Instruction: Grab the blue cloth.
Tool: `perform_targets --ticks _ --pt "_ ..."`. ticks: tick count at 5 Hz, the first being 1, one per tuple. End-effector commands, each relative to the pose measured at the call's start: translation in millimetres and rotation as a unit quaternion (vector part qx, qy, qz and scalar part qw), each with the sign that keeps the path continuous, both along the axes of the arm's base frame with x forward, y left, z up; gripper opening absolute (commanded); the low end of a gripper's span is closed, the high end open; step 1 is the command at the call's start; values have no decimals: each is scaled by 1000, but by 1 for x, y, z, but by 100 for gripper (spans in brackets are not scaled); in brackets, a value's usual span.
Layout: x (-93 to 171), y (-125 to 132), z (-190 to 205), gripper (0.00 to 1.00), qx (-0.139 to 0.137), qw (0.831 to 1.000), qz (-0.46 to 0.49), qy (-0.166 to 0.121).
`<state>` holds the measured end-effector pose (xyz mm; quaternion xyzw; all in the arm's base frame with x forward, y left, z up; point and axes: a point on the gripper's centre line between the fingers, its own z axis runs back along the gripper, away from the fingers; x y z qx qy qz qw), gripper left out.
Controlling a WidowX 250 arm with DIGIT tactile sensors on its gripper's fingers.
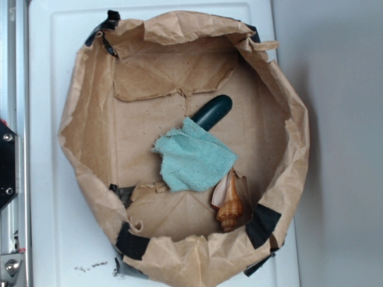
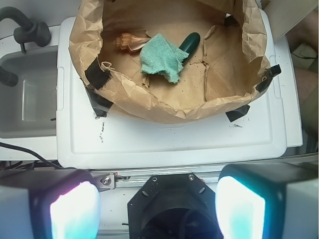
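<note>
The blue cloth [image 1: 193, 158] lies crumpled on the floor of a brown paper-lined basin [image 1: 90, 119], over the lower end of a dark green cylinder [image 1: 214, 111]. An orange-brown seashell [image 1: 230, 203] lies just beside it. In the wrist view the cloth [image 2: 162, 58] sits far ahead inside the basin [image 2: 149, 107], with the cylinder [image 2: 190, 42] and the shell [image 2: 128, 41] on either side. My gripper [image 2: 157, 206] is open and empty, well back from the basin over the robot base. Its two fingers [image 2: 75, 211] show at the bottom corners. The gripper is out of the exterior view.
The basin stands on a white tray-like surface [image 2: 174, 139]. Its crumpled paper walls are held by black tape [image 1: 261, 226]. A grey sink [image 2: 25, 99] with a dark faucet [image 2: 30, 31] is at the left. The black robot base [image 2: 172, 209] lies below the gripper.
</note>
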<state>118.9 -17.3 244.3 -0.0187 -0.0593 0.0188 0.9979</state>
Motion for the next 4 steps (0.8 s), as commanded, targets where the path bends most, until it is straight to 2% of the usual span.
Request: perform_targets --ticks 1,2,3,4 --pt "0 0 0 100 0 1000 0 0" --pt "27 -6 -13 100 2 998 54 34" --pt "60 -8 -29 100 -1 994 104 38" --pt "76 -7 -51 100 12 986 166 16"
